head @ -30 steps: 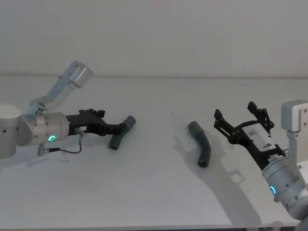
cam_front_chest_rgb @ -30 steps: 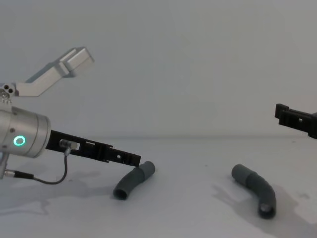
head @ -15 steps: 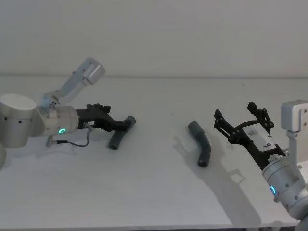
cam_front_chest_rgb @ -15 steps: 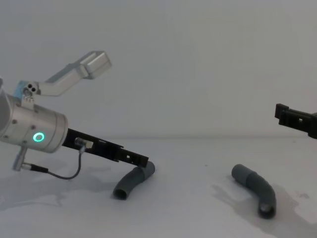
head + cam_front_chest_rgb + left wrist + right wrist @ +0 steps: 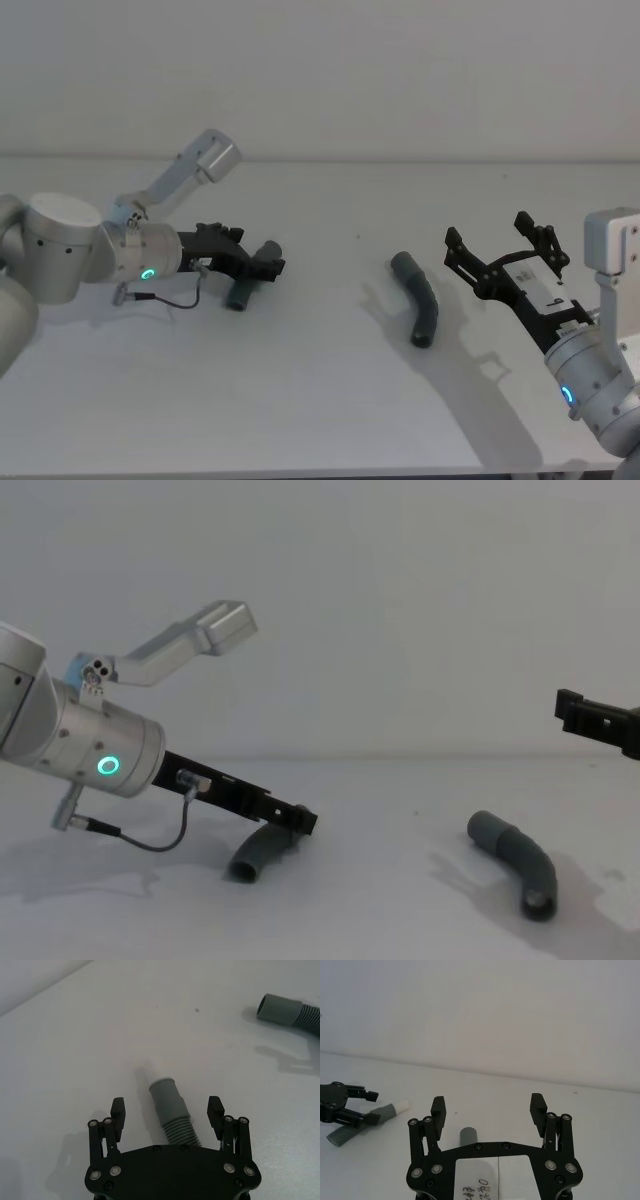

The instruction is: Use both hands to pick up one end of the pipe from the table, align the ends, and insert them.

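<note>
The step in hand is judged to be the first grasp. The left long black two-fingered gripper [image 5: 166, 1106] is placed low over the wide matte white-grey table [image 5: 320, 400], and its fingers are held wide apart. Between them the left short dark grey ribbed hose piece [image 5: 170, 1110] is seen, with its smooth cuff pointing forward past the fingertips. A gap is left on both sides, so nothing is gripped yet. In the chest view this piece is seen lying on the table, and its far end is covered by the gripper.

The right black two-fingered gripper [image 5: 488, 228] is held above the table, also with its fingers spread wide and with nothing between them. The right dark grey bent hose piece [image 5: 420, 300] lies flat on the table, near this gripper but apart from it, and well apart from the left piece.

For the next move, a closing of the left fingers on the part behind the cuff is probably required, so that the cuff is left free for insertion. After that the right gripper would have to be lowered to its own piece.
</note>
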